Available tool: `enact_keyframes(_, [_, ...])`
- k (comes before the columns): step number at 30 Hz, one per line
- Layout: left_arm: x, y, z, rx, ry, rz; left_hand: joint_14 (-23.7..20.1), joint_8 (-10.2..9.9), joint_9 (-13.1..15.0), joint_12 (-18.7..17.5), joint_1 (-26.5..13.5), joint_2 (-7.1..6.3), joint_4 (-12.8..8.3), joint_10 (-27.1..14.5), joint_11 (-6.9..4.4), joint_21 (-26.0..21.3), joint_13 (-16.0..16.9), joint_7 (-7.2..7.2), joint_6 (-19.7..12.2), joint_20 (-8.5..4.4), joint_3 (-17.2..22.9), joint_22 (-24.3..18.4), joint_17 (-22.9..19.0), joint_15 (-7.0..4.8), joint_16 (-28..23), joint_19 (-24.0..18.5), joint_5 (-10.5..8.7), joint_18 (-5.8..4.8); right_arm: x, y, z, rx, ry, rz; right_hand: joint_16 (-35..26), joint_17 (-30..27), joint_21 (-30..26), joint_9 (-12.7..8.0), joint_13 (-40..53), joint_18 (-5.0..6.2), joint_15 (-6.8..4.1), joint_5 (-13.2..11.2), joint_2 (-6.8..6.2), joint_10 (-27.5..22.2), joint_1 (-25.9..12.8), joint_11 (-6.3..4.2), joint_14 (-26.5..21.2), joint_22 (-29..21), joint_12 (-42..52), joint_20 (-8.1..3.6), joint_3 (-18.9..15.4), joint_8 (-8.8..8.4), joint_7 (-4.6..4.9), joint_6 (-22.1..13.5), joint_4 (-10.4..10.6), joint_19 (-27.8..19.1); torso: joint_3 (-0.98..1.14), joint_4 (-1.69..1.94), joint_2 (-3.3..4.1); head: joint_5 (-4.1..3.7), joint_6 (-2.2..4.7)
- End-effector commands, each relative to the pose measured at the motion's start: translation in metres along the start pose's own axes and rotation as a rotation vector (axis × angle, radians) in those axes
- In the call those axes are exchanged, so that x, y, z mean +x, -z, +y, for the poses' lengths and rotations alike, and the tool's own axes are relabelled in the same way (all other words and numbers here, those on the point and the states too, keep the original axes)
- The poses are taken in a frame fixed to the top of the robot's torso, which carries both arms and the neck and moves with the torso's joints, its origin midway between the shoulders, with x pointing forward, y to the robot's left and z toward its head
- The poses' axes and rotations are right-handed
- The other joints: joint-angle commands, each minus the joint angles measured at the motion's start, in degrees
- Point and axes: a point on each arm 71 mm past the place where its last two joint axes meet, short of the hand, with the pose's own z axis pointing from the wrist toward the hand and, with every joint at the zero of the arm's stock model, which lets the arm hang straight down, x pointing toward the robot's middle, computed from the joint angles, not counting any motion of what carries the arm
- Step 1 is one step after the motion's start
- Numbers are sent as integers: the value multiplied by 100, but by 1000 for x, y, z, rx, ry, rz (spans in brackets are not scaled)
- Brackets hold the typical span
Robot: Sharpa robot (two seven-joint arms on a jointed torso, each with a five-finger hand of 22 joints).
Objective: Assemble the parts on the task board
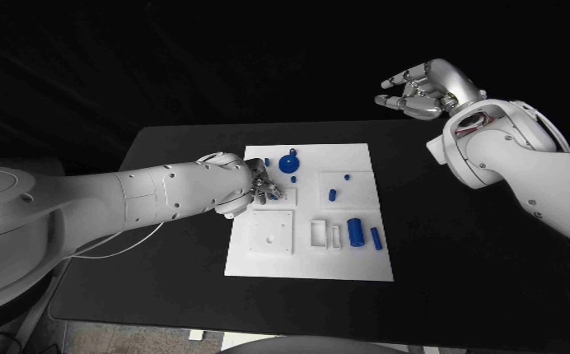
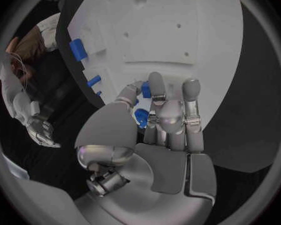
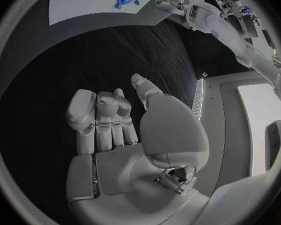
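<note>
Left robot hand [image 1: 254,187] rests on the white board's [image 1: 309,267] left edge, fingers pinching a small blue part [image 2: 145,89]. Right robot hand [image 1: 425,90] hovers well beyond the board, fingers curled, holding nothing, above the black surface [image 1: 463,288].

Head camera looks down; wrists (close) share task board [image 1: 311,210].
</note>
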Motion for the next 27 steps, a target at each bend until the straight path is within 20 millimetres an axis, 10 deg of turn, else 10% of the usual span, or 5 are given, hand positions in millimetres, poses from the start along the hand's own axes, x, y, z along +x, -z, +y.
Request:
enact_keyframes(1, [6, -1, -1, -3, -14, 30, -9, 11, 8, 17, -11, -87, -292, 240, -37, -49, 2, -422, 438, 10, 312, 26, -5, -51, -5, 37, -72, 32, 1, 0, 1, -7, 9, 8, -21, -6, -37, 3, -12, 67, 11, 23, 15, -36, -15, -22, -9, 747, -21, 15, 40, -14, -8, 44, -3, 158, -3, 4, 2, -8, 4])
enact_keyframes(27, [2, -2, 2, -8, 2, 8, -30, -87, -278, -43, 487, -607, 1055, 234, -40, -500, 42, -448, 506, -11, -374, 446, -134, -62, -65, 180, -998, -37, 1, 0, 0, -6, 11, 20, -25, -1, -32, 3, -19, 67, 14, 96, 2, -39, -23, -17, -8, 749, -26, 17, -66, -13, -3, 22, 33, 160, -7, 4, 2, -22, 27])
